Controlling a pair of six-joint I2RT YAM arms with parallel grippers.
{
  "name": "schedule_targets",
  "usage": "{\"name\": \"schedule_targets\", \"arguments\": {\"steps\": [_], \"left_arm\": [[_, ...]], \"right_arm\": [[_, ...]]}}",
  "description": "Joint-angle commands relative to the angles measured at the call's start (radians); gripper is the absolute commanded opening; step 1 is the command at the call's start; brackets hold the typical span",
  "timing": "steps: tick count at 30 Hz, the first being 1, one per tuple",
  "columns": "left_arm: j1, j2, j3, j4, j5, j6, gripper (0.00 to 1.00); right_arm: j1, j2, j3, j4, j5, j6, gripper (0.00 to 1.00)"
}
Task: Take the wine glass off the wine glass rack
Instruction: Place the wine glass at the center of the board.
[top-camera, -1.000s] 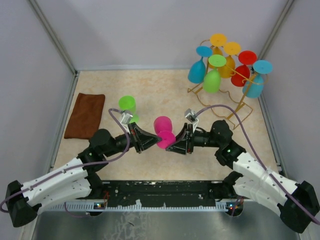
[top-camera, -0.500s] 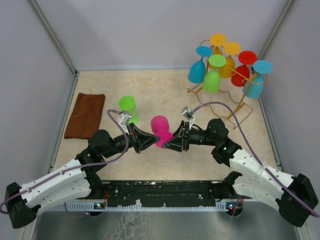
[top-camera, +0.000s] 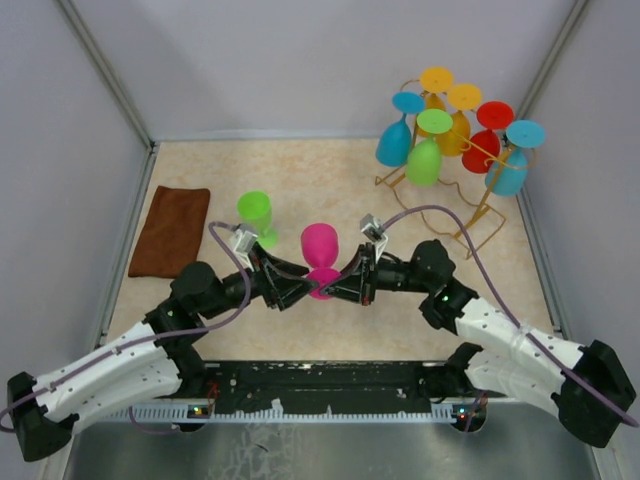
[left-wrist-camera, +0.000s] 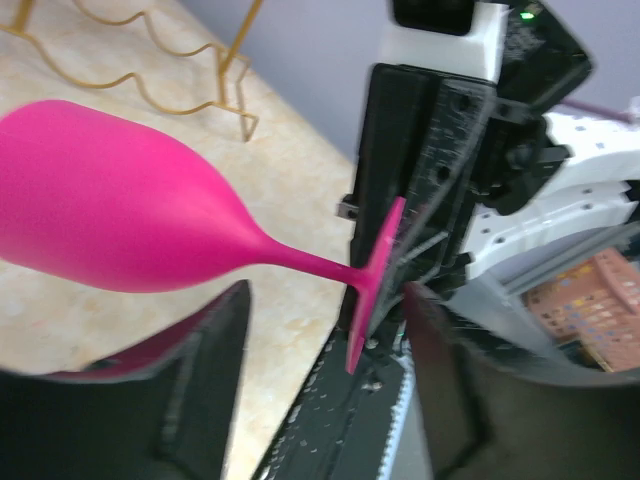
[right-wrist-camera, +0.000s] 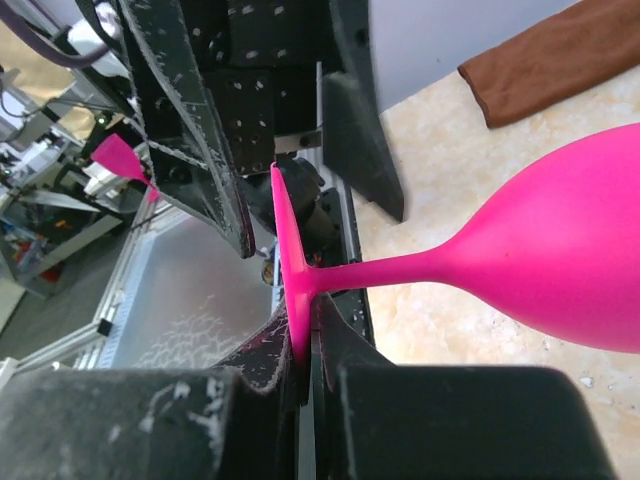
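The right claw (right-wrist-camera: 303, 350) has its two fingers pressed together on the rim of the flat round foot of one bright pink plastic wine glass (top-camera: 320, 246), pinching it. The left claw (left-wrist-camera: 328, 300) faces it from the other side with its two fingers spread wide, one on either side of the stem and foot and not touching them. This pink glass is off the rack and is held in the air between the two claws, on its side with its bowl pointing to the far side of the table. Just to the far left of it, one lime-green plastic wine glass (top-camera: 254, 213) stands upright on the beige speckled tabletop (top-camera: 330, 180). Further left lies one brown folded cloth (top-camera: 170, 230). At the far right corner stands the one tall golden wire wine glass rack (top-camera: 481, 203), with six glasses hanging bowl-down from it: two blue, two orange-yellow, one green and one red.
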Motion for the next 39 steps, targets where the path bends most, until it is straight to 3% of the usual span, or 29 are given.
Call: {"name": "schedule_targets", "arguments": {"steps": [1, 3, 4, 9, 13, 18, 25, 31, 39], "left_arm": [[-0.003, -0.025, 0.074, -0.130, -0.084, 0.038, 0.75], [-0.001, -0.027, 0.122, -0.225, -0.173, 0.044, 0.97], [-0.001, -0.023, 0.146, -0.261, -0.213, 0.055, 0.99], [-0.001, 0.010, 0.258, -0.404, -0.311, 0.056, 1.00], [-0.001, 0.037, 0.241, -0.399, -0.311, -0.002, 0.99], [-0.001, 0.077, 0.259, -0.405, -0.315, -0.050, 0.99], [0.016, 0.105, 0.301, -0.356, -0.326, -0.055, 0.99], [0.241, 0.281, 0.442, -0.417, 0.139, -0.012, 0.99], [0.290, 0.220, 0.288, -0.235, 0.359, -0.006, 0.98]], "right_arm": [[0.086, -0.051, -0.027, -0.057, 0.146, -0.272, 0.00], [0.129, -0.066, -0.059, -0.089, 0.220, -0.415, 0.00], [0.147, -0.073, -0.082, -0.088, 0.231, -0.498, 0.00], [0.248, -0.130, -0.232, -0.095, 0.177, -1.074, 0.00], [0.255, -0.163, -0.332, 0.005, 0.228, -1.248, 0.00], [0.255, -0.196, -0.387, 0.073, 0.145, -1.273, 0.00], [0.255, -0.136, -0.336, -0.045, -0.031, -1.265, 0.00], [0.255, -0.116, -0.324, -0.026, -0.061, -1.253, 0.00], [0.255, -0.183, -0.344, -0.053, -0.007, -1.257, 0.00]]}}
